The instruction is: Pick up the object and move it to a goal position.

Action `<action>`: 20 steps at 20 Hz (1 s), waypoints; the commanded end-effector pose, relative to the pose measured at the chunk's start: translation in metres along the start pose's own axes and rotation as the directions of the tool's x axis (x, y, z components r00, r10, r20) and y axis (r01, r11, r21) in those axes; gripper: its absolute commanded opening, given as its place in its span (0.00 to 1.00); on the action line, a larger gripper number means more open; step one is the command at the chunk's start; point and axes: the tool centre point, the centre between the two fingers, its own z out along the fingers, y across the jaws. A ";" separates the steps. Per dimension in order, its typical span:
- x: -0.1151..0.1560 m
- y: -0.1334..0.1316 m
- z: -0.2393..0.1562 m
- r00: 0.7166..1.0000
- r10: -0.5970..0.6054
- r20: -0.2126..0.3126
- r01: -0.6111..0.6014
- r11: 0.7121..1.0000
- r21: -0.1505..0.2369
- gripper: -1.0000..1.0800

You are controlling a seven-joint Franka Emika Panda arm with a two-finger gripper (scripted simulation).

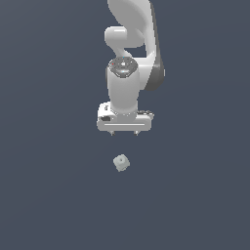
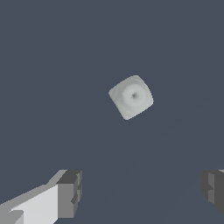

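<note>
The object (image 1: 121, 162) is a small pale grey-green rounded cube with a round dimple, lying on the dark grey-blue floor. In the wrist view the object (image 2: 131, 96) shows its dimple face-on, rotated a little. My white gripper (image 1: 124, 134) hangs above and behind it in the exterior view, with only short fingertips showing under the hand. In the wrist view the two fingers (image 2: 70, 192) stand wide apart with nothing between them. The gripper (image 2: 142, 190) is open and empty, and the object lies clear of the fingers.
The white arm (image 1: 132, 53) rises behind the gripper to the top of the exterior view. A plain dark grey-blue floor (image 1: 49, 195) lies all around.
</note>
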 end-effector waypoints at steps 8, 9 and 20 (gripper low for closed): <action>-0.009 -0.021 0.004 0.997 -0.075 0.028 0.076 0.997 -0.009 0.96; -0.009 -0.022 0.004 0.996 -0.081 0.030 0.081 0.997 -0.009 0.96; -0.005 -0.020 0.007 0.995 -0.101 0.028 0.101 0.995 -0.009 0.96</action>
